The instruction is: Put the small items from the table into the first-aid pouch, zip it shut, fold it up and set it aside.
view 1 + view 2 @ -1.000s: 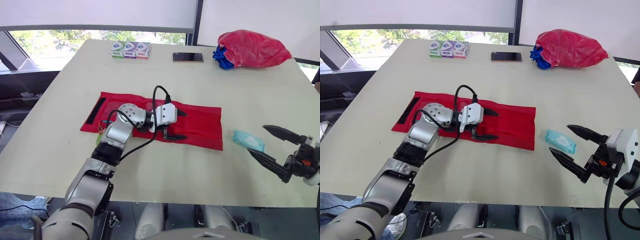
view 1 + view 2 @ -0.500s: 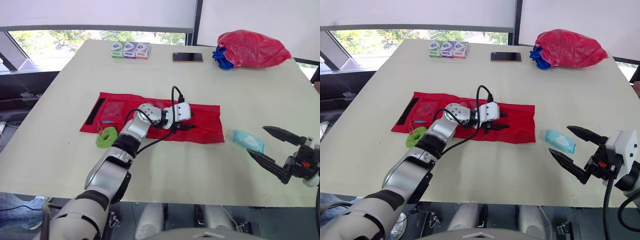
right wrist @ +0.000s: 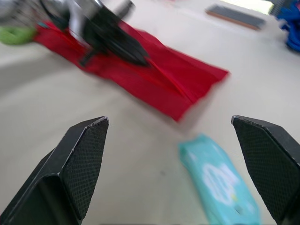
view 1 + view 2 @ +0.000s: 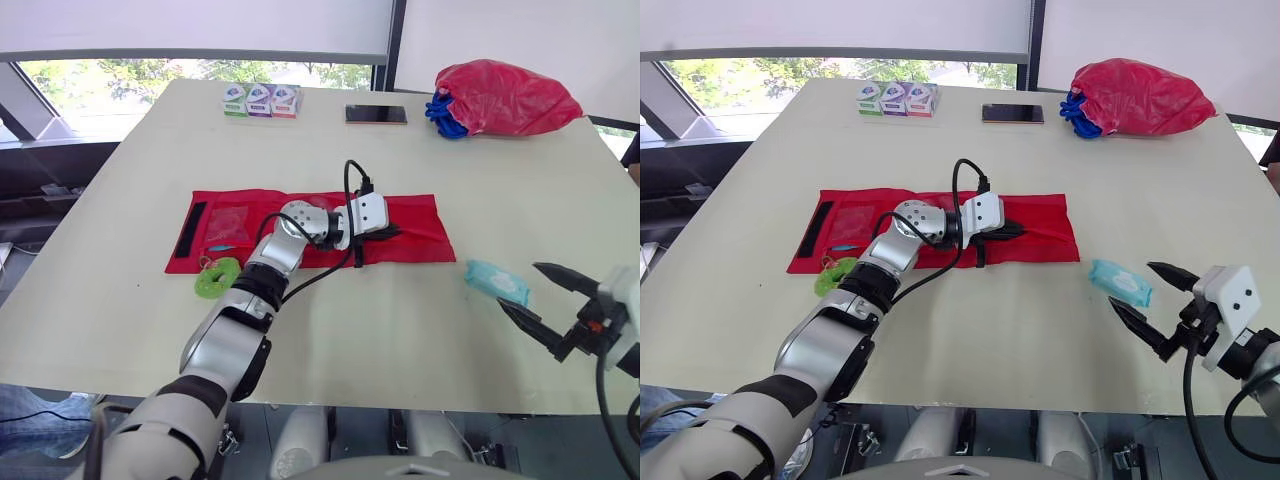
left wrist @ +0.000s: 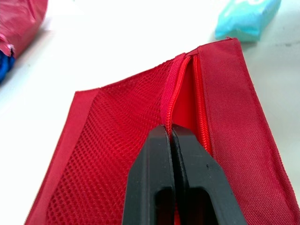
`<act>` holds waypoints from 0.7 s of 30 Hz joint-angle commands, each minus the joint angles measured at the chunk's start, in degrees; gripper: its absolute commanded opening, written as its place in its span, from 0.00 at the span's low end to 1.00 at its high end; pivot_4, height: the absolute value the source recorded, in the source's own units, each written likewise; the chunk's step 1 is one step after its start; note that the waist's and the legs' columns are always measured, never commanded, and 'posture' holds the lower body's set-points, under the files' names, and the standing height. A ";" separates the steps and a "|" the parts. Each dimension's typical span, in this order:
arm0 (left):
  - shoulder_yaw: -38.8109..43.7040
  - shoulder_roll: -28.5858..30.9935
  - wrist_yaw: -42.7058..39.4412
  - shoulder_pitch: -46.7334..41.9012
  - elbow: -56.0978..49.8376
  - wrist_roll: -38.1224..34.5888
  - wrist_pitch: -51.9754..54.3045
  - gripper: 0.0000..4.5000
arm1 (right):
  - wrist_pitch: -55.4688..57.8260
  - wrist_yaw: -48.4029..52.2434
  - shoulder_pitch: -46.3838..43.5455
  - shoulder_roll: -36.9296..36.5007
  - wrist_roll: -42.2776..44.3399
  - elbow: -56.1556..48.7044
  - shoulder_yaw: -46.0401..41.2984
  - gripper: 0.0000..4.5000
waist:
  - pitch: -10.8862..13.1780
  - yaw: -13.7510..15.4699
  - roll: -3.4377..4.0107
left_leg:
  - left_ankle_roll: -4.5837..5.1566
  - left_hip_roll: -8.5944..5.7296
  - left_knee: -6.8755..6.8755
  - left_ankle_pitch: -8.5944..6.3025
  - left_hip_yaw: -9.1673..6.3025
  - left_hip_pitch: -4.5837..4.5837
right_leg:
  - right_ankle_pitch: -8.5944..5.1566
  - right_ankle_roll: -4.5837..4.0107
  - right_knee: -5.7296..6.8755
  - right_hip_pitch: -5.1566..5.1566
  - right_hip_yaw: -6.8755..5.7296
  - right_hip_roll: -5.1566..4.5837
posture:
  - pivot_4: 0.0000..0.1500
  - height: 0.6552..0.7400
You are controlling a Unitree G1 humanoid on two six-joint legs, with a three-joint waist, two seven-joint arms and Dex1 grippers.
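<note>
The near bench [image 4: 360, 340] in front of the red pouch [image 4: 420, 235] holds a green ring. The left gripper [image 5: 168, 133], jaws pinched on the pouch, blocks its middle. A teal packet [image 4: 497, 282] lies just beyond the right gripper [image 3: 168, 121], whose jaws gape wide.

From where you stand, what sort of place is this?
Probably an office or lab meeting room: a large off-white table, wide windows with white roller blinds and trees outside, and a dark flat smartphone lying on it.

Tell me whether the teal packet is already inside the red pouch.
No, the teal packet lies on the bare table, just off the right end of the red pouch and not touching it.
</note>
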 commanded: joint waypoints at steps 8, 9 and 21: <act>-0.49 -1.15 2.40 -1.27 -2.38 0.92 -3.69 0.01 | -6.08 8.50 -15.49 -9.16 -14.00 22.75 13.27 1.00 | -0.01 -0.02 0.02 | 0.00 -0.06 0.00 0.00 0.12 0.05 | 0.01 0.00 -0.01 -0.01 0.10 0.01 | 1.00 1.00; -0.50 -1.19 2.41 -1.28 -2.31 0.97 -3.67 0.01 | -6.62 9.20 -17.05 -9.10 -14.50 24.82 14.24 1.00 | -0.01 0.04 0.03 | 0.00 -0.06 -0.01 0.00 0.08 0.04 | 0.00 0.00 0.00 -0.01 0.06 0.02 | 1.00 1.00; 0.50 -1.95 4.61 -1.95 0.04 0.51 -1.54 0.00 | -9.75 16.29 -23.52 -10.35 -17.81 34.43 18.61 0.55 | -0.01 -0.05 0.08 | 0.00 -0.06 0.02 0.01 0.06 0.01 | 0.02 0.00 0.00 -0.01 0.06 0.01 | 1.00 1.00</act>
